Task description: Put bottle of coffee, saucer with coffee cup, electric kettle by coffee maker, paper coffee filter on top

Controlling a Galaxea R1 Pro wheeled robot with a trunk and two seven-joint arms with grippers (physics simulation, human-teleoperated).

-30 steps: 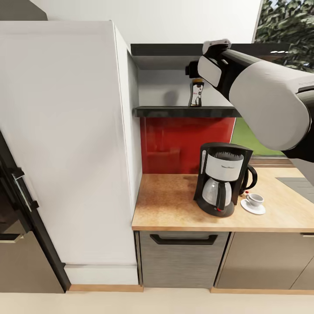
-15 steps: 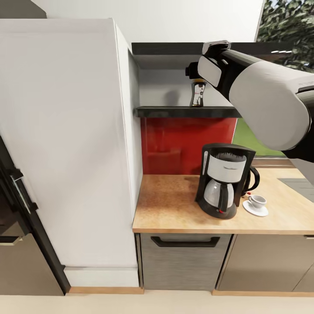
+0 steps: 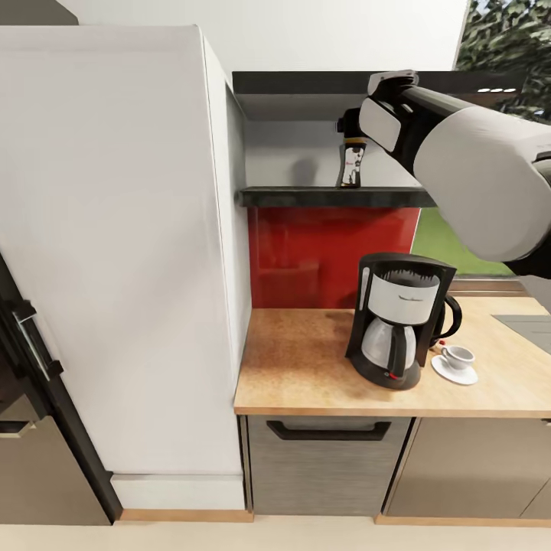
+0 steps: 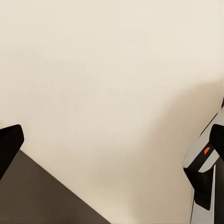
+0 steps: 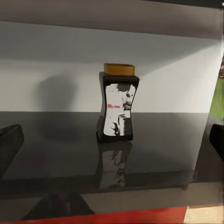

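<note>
The bottle of coffee [image 3: 351, 164] [image 5: 117, 109], dark with a gold cap, stands upright on the black kitchen shelf [image 3: 306, 197] [image 5: 70, 163]. My right gripper [image 3: 349, 124] [image 5: 113, 142] hovers open in front of the bottle, with its fingertips at either side and well apart from it. Below on the kitchen countertop [image 3: 298, 367] stands the coffee maker [image 3: 399, 317]. The electric kettle [image 3: 450, 312] is half hidden behind the coffee maker. The coffee cup [image 3: 458, 355] sits on the saucer [image 3: 451, 373] to their right. The paper coffee filter is out of view. My left gripper [image 4: 112, 144] hangs open over beige floor.
A tall white cabinet [image 3: 122, 252] flanks the counter on the left, with a dark appliance [image 3: 23, 360] beyond it. A red backsplash [image 3: 321, 252] lies under the shelf, and a second black board [image 3: 306, 83] sits above it. A drawer with a black handle [image 3: 329, 432] sits under the countertop.
The whole head view has shifted slightly as the camera moved. My right arm has edged a little rightward, staying near the bottle's cap.
</note>
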